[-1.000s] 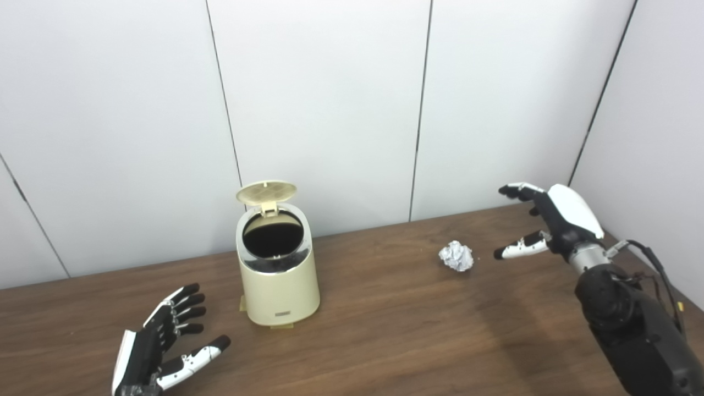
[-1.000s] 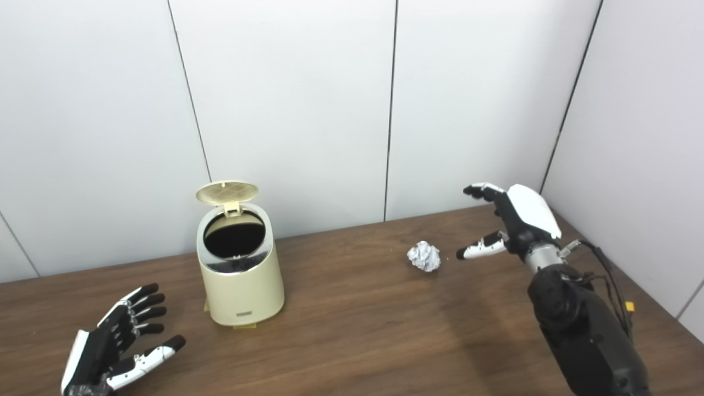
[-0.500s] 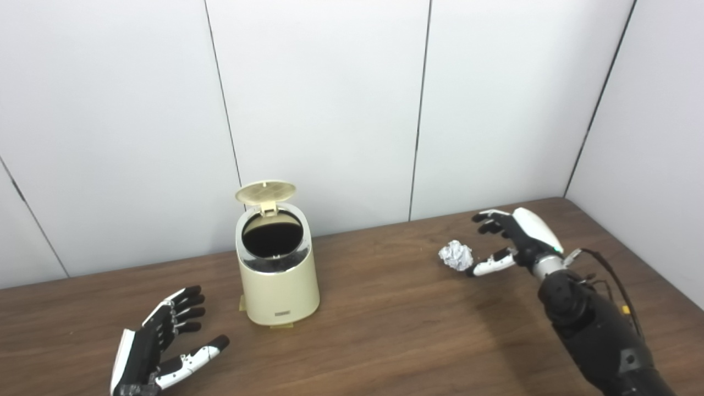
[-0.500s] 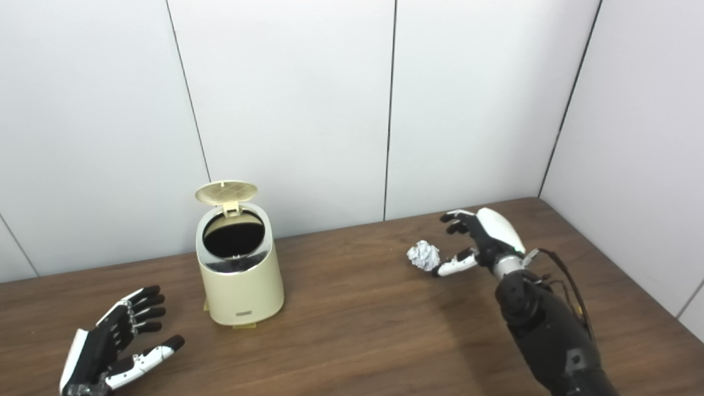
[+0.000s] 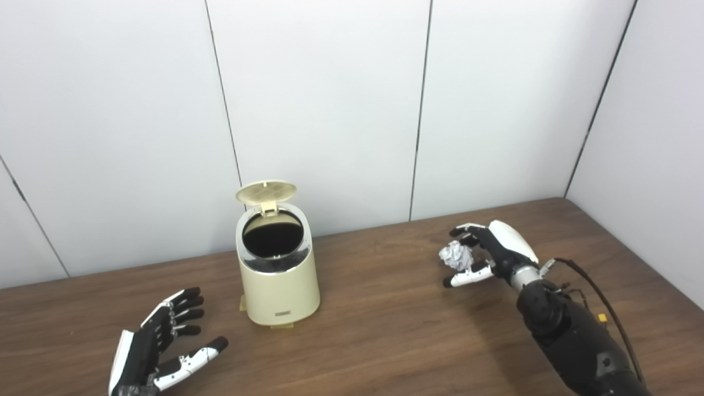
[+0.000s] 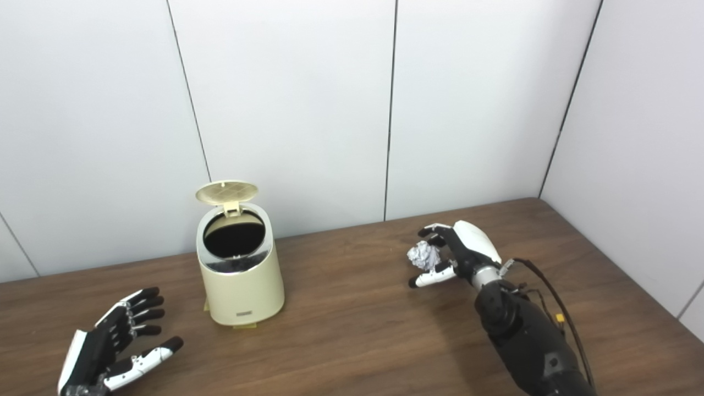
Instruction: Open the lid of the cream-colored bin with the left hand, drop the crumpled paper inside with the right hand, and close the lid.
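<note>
The cream-colored bin (image 5: 278,280) stands on the wooden table left of centre. Its round lid (image 5: 266,193) is tipped up at the back, and the dark inside shows. The crumpled paper ball (image 5: 456,256) lies on the table to the right. My right hand (image 5: 491,254) cups it from the right: the fingers (image 5: 465,233) curl over its far side and the thumb (image 5: 466,276) reaches along its near side. The hand is open and has not closed on the ball. My left hand (image 5: 159,355) rests open, fingers spread, at the front left, apart from the bin.
White wall panels close off the back and right sides of the table (image 5: 374,335). A thin cable (image 5: 591,286) runs along my right forearm.
My right hand has come down and moved left, from well right of the paper ball to around it. The ball, the bin and my left hand stay in place.
</note>
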Controlling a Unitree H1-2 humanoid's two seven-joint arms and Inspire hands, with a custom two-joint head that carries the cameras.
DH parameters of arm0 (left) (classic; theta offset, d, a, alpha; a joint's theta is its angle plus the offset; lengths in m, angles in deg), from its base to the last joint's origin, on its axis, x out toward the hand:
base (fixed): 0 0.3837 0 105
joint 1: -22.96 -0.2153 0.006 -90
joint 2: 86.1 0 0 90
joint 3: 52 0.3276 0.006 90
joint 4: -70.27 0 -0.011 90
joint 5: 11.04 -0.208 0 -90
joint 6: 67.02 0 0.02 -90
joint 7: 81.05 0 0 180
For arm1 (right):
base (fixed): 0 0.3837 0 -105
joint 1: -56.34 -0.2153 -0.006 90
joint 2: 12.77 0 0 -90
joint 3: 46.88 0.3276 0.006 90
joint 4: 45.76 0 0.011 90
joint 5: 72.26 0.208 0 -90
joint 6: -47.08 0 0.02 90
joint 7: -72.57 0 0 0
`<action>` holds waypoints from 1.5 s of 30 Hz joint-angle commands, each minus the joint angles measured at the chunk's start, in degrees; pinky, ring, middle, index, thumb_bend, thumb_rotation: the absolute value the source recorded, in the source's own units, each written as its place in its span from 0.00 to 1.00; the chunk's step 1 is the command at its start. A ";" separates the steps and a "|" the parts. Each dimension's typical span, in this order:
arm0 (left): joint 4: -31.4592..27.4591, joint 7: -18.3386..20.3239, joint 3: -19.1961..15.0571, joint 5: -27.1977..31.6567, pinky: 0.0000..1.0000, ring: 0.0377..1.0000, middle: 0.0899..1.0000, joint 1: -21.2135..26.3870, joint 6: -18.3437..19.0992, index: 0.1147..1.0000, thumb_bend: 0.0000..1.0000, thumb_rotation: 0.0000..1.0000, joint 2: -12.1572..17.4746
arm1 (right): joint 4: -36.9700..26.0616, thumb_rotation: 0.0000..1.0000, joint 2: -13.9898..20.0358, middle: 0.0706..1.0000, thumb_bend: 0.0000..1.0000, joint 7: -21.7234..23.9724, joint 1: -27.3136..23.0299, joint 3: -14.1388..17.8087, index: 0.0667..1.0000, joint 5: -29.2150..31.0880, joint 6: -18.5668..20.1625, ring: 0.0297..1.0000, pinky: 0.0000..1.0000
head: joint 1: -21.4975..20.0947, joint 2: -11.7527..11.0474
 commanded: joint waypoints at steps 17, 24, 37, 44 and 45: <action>-1.91 -0.09 0.13 -0.59 0.64 0.73 0.76 -0.77 0.78 0.81 0.72 0.10 0.92 | -8.53 0.00 6.35 0.46 0.53 4.47 -1.03 -3.39 0.44 -6.27 2.93 0.68 0.97 | 0.55 1.33; -1.89 0.15 0.19 -0.20 0.65 0.73 0.76 -0.79 0.96 0.81 0.72 0.11 1.10 | -6.82 0.00 7.04 0.42 0.53 1.60 -0.80 -2.80 0.46 -6.49 -1.25 0.58 0.79 | 0.43 1.66; -1.96 -0.02 1.28 -1.13 0.64 0.72 0.76 -0.54 1.66 0.81 0.71 0.09 0.80 | -16.99 0.00 8.02 0.43 0.53 4.72 -2.77 -3.21 0.46 -8.97 -3.63 0.65 0.86 | 1.80 1.99; -1.16 -0.43 1.76 -1.46 0.63 0.72 0.75 -0.10 1.38 0.80 0.72 0.09 0.14 | -25.02 0.00 7.05 0.43 0.53 9.67 -7.01 -3.89 0.46 -10.16 -3.84 0.70 0.95 | 2.98 1.75; -1.10 -0.28 1.73 -1.02 0.64 0.72 0.75 -0.08 1.43 0.81 0.71 0.07 -0.09 | -25.83 0.00 6.74 0.43 0.53 10.27 -7.95 -4.11 0.47 -10.17 -4.14 0.69 0.93 | 3.25 1.72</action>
